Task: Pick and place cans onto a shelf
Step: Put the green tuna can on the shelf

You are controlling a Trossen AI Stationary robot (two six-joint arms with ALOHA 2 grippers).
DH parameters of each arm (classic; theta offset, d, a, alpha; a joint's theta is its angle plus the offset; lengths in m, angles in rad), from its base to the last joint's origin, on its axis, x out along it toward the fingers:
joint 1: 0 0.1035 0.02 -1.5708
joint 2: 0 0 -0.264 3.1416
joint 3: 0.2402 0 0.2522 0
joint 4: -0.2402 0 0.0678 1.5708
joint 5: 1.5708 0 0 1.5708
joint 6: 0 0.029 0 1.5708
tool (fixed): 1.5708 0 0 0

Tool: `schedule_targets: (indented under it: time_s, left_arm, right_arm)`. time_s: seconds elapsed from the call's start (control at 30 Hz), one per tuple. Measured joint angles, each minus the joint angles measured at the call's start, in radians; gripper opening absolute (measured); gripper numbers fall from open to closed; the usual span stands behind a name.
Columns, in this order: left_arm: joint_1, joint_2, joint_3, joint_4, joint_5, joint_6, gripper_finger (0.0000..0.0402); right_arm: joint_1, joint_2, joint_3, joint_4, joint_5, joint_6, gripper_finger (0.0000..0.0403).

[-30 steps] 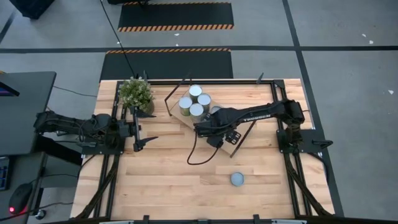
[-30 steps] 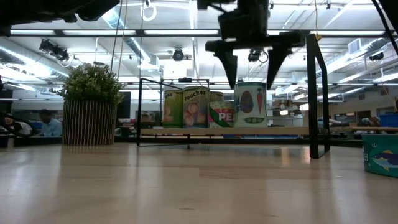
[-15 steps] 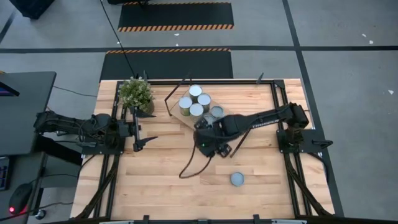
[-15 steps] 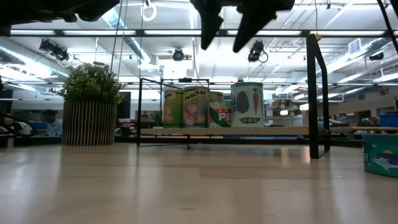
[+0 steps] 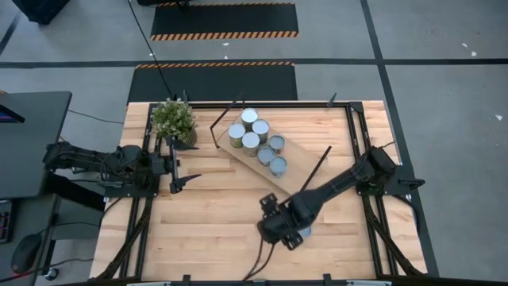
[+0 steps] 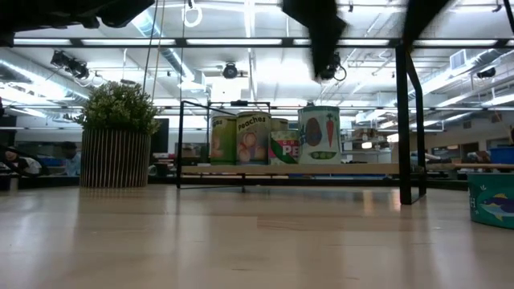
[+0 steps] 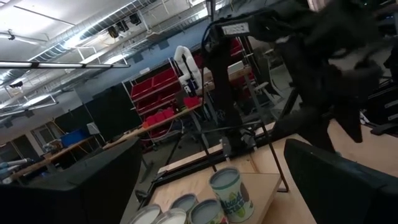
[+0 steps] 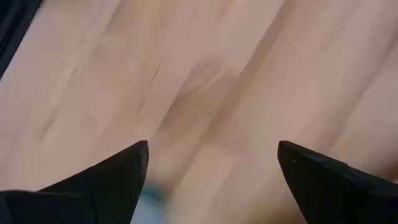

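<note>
With the right gripper (image 8: 208,168) open above the loose can (image 6: 491,201), an off-centre descent could drive one finger onto its lid, tipping it.

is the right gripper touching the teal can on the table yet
Apart. The right wrist view shows the right gripper open above bare table, the teal can just appearing between its fingers.

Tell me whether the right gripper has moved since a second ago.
Yes. In the high view the right gripper, open, has left the shelf for the near table edge, over the loose can.
</note>
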Motion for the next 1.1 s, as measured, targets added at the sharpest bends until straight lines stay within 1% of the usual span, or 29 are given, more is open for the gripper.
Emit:
schedule_targets:
  time_s: [0.13,0.17,0.23,0.4,0.77,0.97,1.1]
  left_arm:
    - [0.0,0.002,0.0,0.001,0.0,0.0,0.0398]
    - [0.0,0.002,0.0,0.001,0.0,0.0,0.0398]
    - [0.0,0.0,0.0,-0.001,0.0,-0.001,0.0398]
    - [0.0,0.001,0.0,-0.003,0.0,0.0,0.0398]
    - [0.0,0.001,0.0,-0.012,0.0,-0.001,0.0398]
    - [0.0,0.001,0.0,-0.012,0.0,0.0,0.0398]
    - [0.0,0.001,0.0,-0.012,0.0,0.0,0.0398]
  right_arm:
    - [0.023,0.015,-0.047,-0.033,-0.034,0.192,0.0367]
    - [0.027,0.018,-0.052,-0.059,-0.053,0.219,0.037]
    - [0.029,0.025,-0.056,-0.041,-0.082,0.239,0.0379]
    - [0.073,0.054,-0.104,-0.049,-0.085,0.177,0.0398]
    - [0.119,0.063,-0.205,-0.081,-0.099,0.11,0.0397]
    - [0.131,0.063,-0.268,-0.084,-0.102,0.088,0.0392]
    - [0.13,0.063,-0.29,-0.062,-0.085,0.062,0.0375]
